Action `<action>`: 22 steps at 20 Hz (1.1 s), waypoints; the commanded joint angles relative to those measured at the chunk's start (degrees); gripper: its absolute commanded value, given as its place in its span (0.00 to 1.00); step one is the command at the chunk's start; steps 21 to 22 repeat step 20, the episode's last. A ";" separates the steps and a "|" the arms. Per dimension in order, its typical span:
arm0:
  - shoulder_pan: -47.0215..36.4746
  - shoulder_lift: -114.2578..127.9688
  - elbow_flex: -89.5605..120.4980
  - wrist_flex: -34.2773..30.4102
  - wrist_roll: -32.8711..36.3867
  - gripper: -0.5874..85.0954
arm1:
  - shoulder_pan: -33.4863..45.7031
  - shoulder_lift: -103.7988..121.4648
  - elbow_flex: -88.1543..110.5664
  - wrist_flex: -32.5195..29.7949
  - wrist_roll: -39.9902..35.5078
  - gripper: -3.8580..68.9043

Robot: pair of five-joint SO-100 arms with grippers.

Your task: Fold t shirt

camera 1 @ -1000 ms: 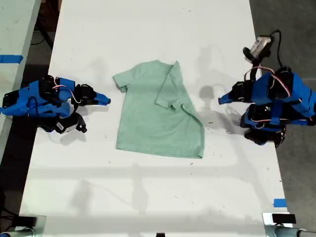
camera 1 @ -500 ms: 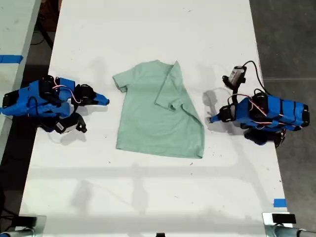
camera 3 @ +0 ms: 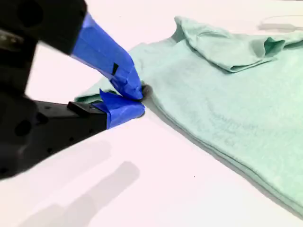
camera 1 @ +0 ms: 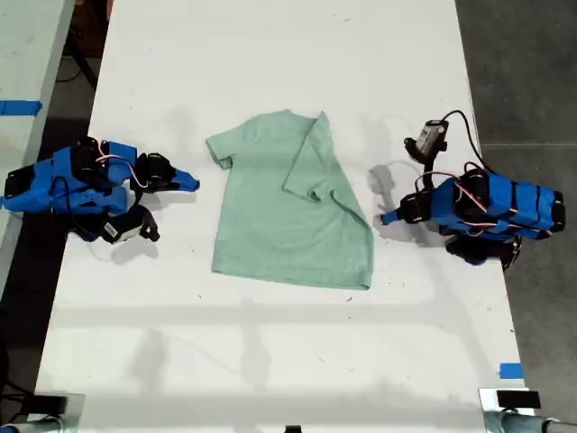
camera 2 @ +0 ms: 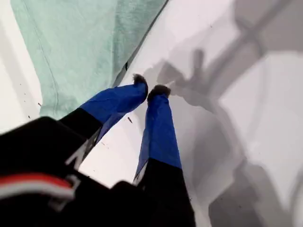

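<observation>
t shirt (camera 1: 288, 212) lies flat mid-table (camera 1: 270, 72), partly folded: the side toward the exterior view's right is turned in over the body, its sleeve lying on the chest. My first gripper (camera 1: 386, 217) sits on the table just beside the shirt's folded edge, on the exterior view's right, tips pointing at the cloth. In the first wrist view its blue jaws are nearly together, only a thin gap at the dark tips (camera 2: 147, 90), nothing between them; shirt edge (camera 2: 94, 47) is close but apart. My second gripper (camera 1: 191, 185) is on the other side of the shirt, near the sleeve at the exterior view's left. Second wrist view: jaws (camera 3: 135, 99) closed tip to tip, no cloth pinched, shirt (camera 3: 227, 94) just beyond the tips.
</observation>
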 commanded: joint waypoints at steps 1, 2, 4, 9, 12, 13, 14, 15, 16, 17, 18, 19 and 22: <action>-0.97 0.18 0.44 -0.88 0.18 0.00 | 0.44 0.44 2.81 -1.58 -0.26 0.10; -1.23 0.18 0.44 -0.88 0.09 0.00 | 0.35 0.44 2.81 -1.58 -0.18 0.09; -1.41 0.18 0.44 -0.88 -0.09 0.00 | 0.09 0.44 2.90 -1.58 0.00 0.08; -1.41 0.18 0.53 -0.88 -0.26 0.00 | 0.44 0.35 2.90 -1.58 0.53 0.07; -1.58 0.18 0.53 -0.88 -0.26 0.00 | 0.35 0.35 2.90 -1.58 0.18 0.07; -1.49 0.18 0.53 -0.88 -0.26 0.00 | 0.09 0.35 2.90 -1.58 0.18 0.07; -1.41 0.18 0.53 -0.88 -0.44 0.00 | -0.18 0.35 2.90 -1.58 0.18 0.07; -1.41 0.18 0.53 -0.88 -0.44 0.00 | -0.26 0.35 2.90 -1.58 0.26 0.07; -1.41 0.18 0.53 -0.88 -0.44 0.00 | -0.26 0.35 2.90 -1.58 0.18 0.07; -1.32 0.18 0.53 -0.88 -0.44 0.00 | -0.26 0.35 2.90 -1.58 0.18 0.07; -1.32 0.18 0.53 -0.88 -0.44 0.00 | -0.35 0.35 2.90 -1.58 0.26 0.07; -1.32 0.18 0.53 -0.88 -0.62 0.00 | -0.44 0.35 2.90 -1.58 0.35 0.07; -1.32 0.18 0.53 -0.88 -0.62 0.00 | -0.44 0.35 2.90 -1.58 0.35 0.07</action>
